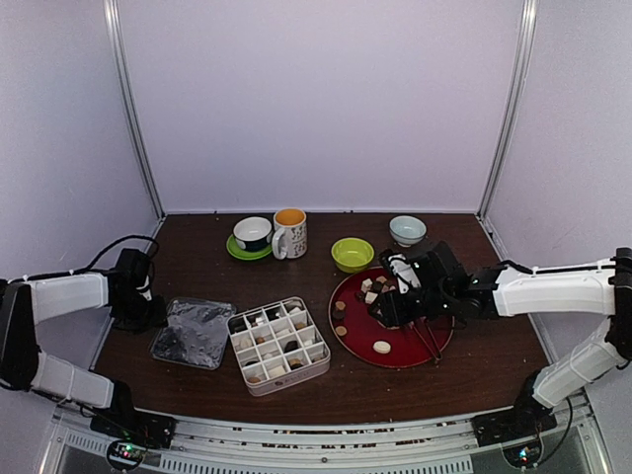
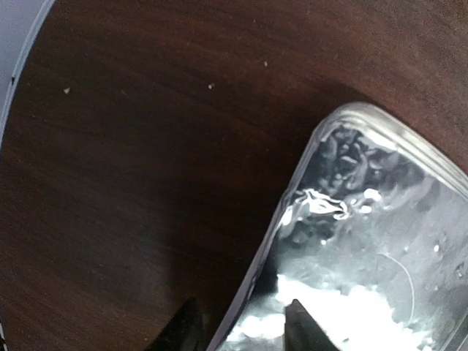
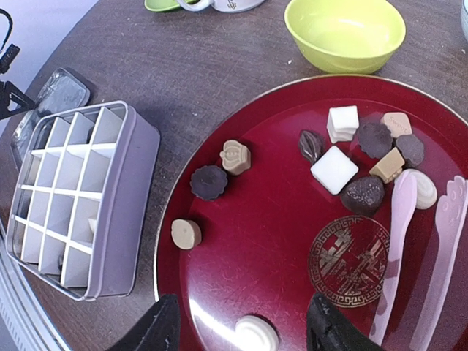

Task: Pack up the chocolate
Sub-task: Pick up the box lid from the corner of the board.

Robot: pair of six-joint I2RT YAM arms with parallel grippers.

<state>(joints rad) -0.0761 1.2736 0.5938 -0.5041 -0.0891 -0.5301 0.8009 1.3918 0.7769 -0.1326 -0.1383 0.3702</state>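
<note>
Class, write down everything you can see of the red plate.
The red plate is round and glossy, deep red with a thin gold rim and a gold emblem. It lies flat on the brown table, beside the divided tin, near the green bowl. Brown, tan and white chocolates rest on it, pink tongs reach over it, and the right gripper hangs above.

mug (image 1: 289, 233) beside cup (image 1: 253, 232) on green saucer (image 1: 247, 253), green bowl (image 1: 353, 254) near pale bowl (image 1: 408, 229).

Chocolate (image 3: 334, 170): small pieces, dark brown, tan, cream-white; round, square, oblong. Most clustered upper middle on red plate (image 3: 241, 278). Four lying loose toward left and bottom of plate. Several more sitting singly in compartments of divided box (image 1: 291, 380), lower centre of top view.
</note>
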